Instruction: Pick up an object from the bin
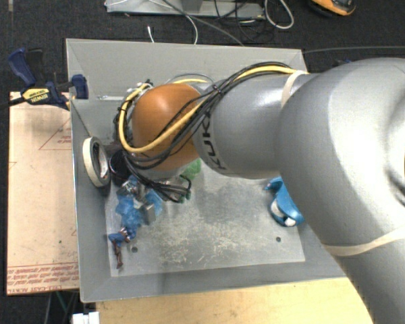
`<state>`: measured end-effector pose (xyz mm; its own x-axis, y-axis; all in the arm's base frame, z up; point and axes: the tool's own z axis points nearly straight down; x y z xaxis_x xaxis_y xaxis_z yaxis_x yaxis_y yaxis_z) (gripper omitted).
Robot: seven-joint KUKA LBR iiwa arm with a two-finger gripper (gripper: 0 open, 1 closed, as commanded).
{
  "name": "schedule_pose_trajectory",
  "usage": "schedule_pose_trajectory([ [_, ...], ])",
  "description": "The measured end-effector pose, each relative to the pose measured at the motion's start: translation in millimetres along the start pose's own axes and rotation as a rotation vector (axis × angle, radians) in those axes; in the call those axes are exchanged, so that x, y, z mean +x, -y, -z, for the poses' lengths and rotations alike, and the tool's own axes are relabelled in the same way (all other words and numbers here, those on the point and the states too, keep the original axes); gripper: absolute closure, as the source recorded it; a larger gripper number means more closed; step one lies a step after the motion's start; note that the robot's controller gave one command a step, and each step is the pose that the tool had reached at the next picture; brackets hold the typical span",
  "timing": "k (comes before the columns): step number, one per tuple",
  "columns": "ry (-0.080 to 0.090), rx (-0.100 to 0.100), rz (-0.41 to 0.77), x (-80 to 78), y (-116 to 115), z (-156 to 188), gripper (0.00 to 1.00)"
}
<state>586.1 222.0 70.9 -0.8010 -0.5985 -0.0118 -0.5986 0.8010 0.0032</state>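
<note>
My gripper (147, 206) reaches down under the orange wrist cover into the left part of the bin. It is right beside a crumpled blue thing (127, 212) on the bin floor and seems to touch that thing's right side. A roll of pale masking tape (93, 160) stands on edge against the left wall, just up and left of the gripper. A small dark tool with a red and blue end (117, 243) lies near the front left corner. A bit of green (192, 169) peeks out from under the arm.
A blue and white thing (283, 206) lies at the right side of the bin, partly under the arm. The big grey arm covers the bin's back and right. Bare floor stretches across the front middle.
</note>
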Motion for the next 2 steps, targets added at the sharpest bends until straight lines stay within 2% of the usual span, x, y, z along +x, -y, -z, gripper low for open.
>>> schedule_pose_trajectory([
  [1, 0.0, -0.001, -0.001, 0.3, 0, 8, 1.0],
  [2, -0.007, -0.003, -0.002, 1.5, -2, 51, 1.0],
])
